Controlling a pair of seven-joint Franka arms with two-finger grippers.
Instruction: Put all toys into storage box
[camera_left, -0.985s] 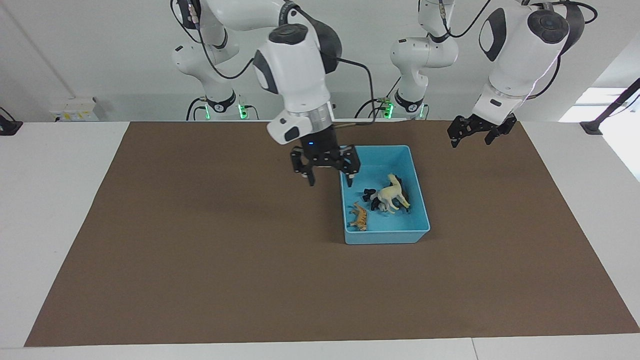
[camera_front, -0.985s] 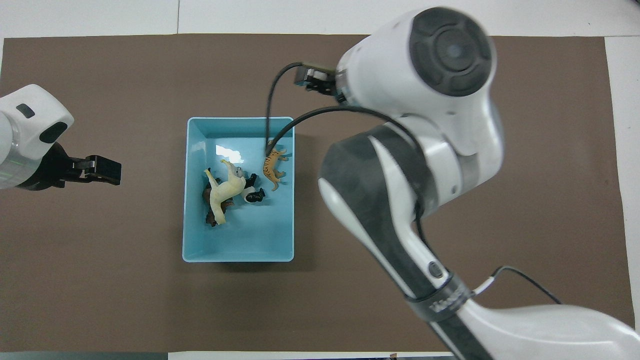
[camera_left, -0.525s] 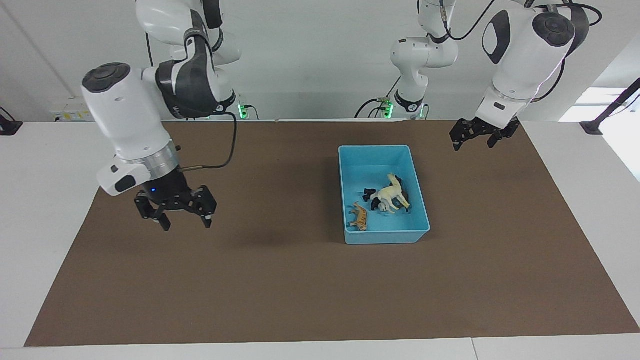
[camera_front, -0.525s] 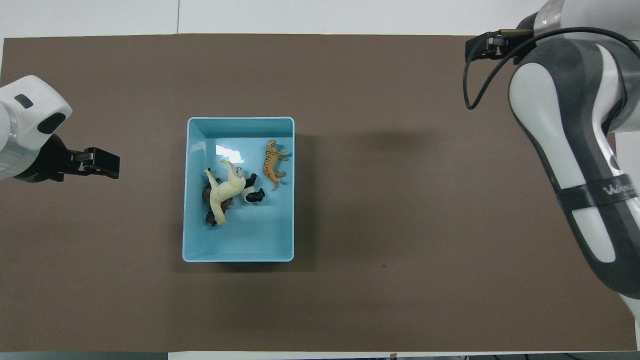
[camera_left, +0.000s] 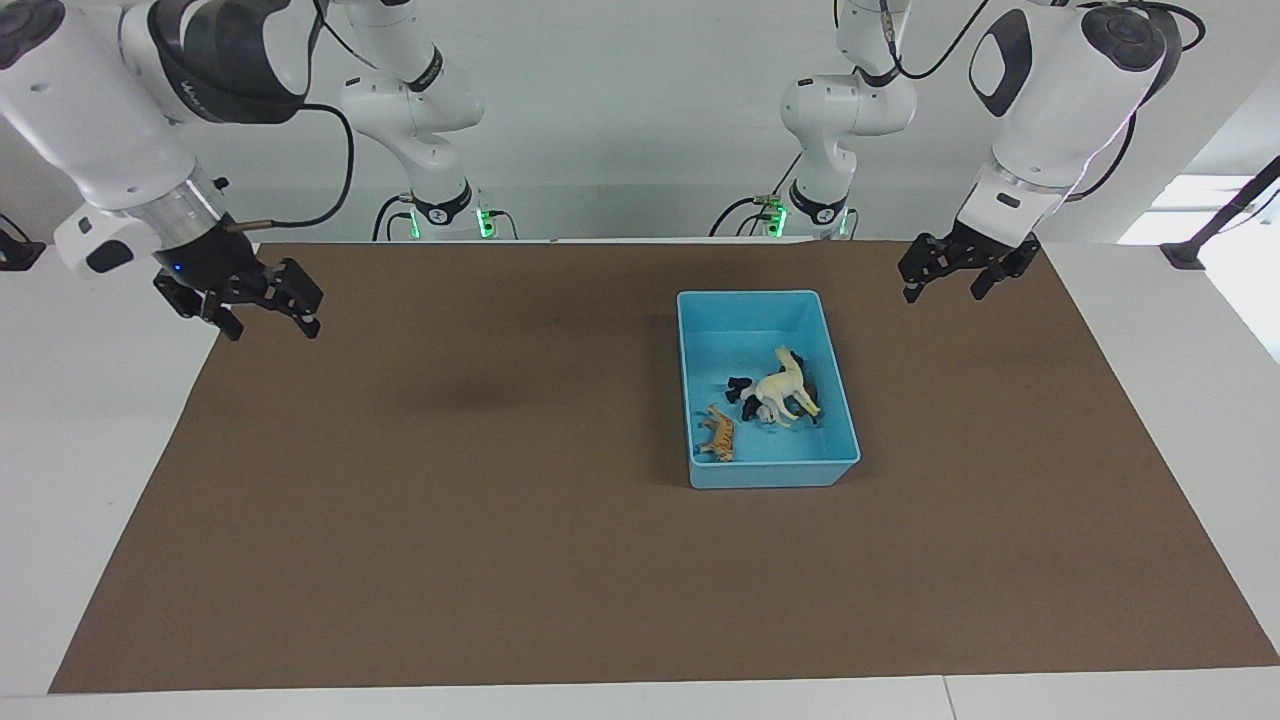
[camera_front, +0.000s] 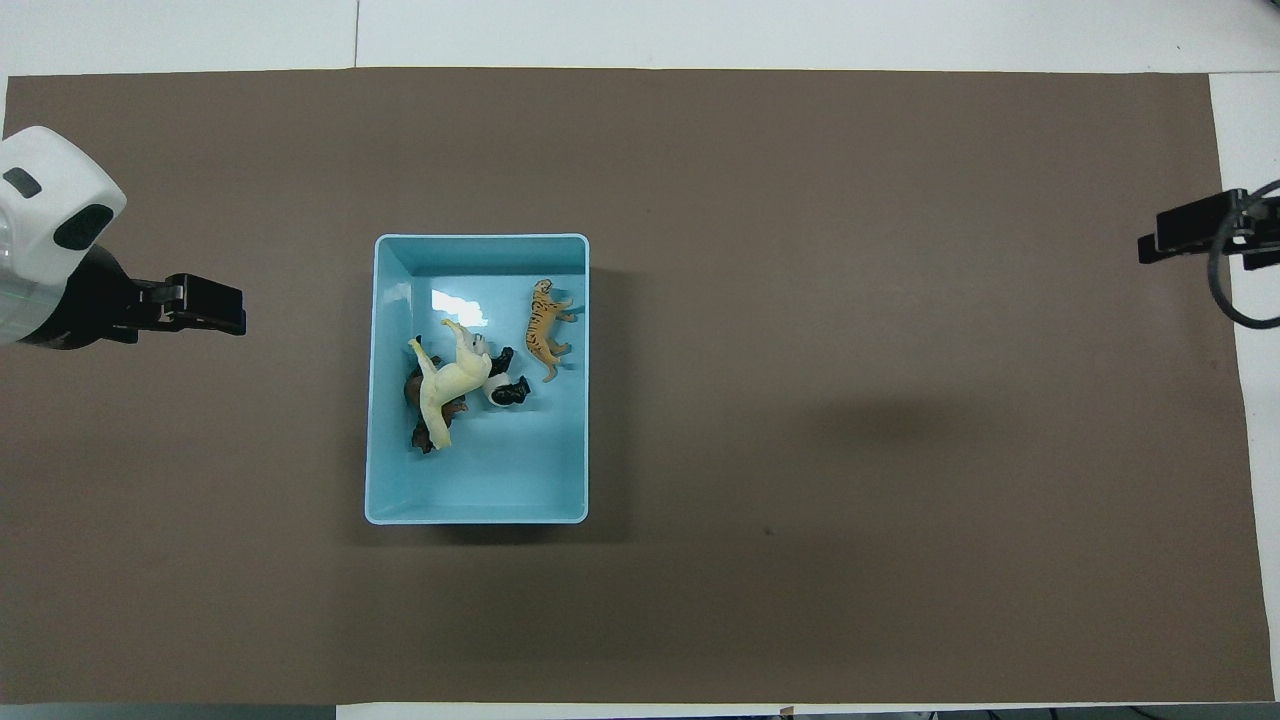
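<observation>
Brown counter (camera_left: 450, 520) looks done: all four toys (camera_left: 775, 400) sit in the box (camera_left: 775, 473), left gripper (camera_left: 962, 272) and right gripper (camera_left: 262, 312) both released, holding nothing, so nothing's left to grab.

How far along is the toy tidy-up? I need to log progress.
It looks done: the cream horse, orange big cat, panda and brown animal all lie inside the blue storage box. Nothing is in hand: the left gripper and right gripper hang empty over the mat's ends. No toy shows outside the box.
</observation>
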